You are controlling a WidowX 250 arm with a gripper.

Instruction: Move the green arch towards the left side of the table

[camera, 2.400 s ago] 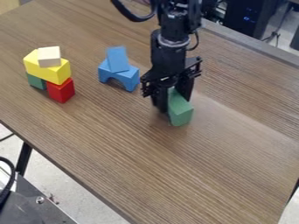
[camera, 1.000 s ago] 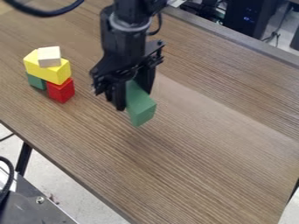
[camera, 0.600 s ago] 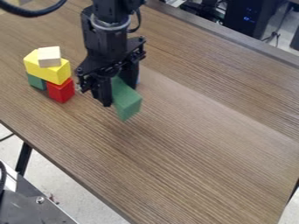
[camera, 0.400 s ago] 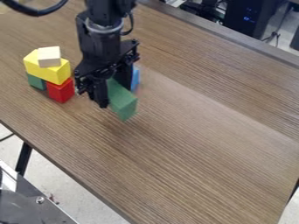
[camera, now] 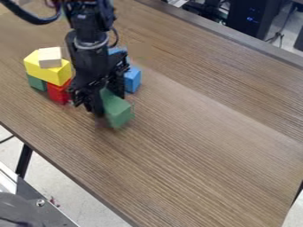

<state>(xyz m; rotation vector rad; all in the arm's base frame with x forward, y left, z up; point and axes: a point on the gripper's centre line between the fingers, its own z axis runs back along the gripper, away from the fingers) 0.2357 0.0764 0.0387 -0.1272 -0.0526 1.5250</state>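
The black gripper (camera: 105, 105) is left of the table's middle, pointing down, just right of the stacked blocks. It is shut on the green arch (camera: 118, 111), whose blocky end sticks out toward the front right; its rear part is hidden between the fingers. The arch is low over the wooden table (camera: 195, 146); I cannot tell whether it touches the surface.
Left of the gripper stands a stack: a yellow block (camera: 44, 69) on a red block (camera: 58, 92) and a green block (camera: 36, 83), topped by a white block (camera: 49, 57). A blue arch (camera: 132, 79) and another blue block (camera: 116, 50) are partly hidden behind the arm.
The gripper has carried the green arch leftward across the table and, most recently, lowered it. The blue blocks, hidden during the move, partly show again. The stack has stayed put.
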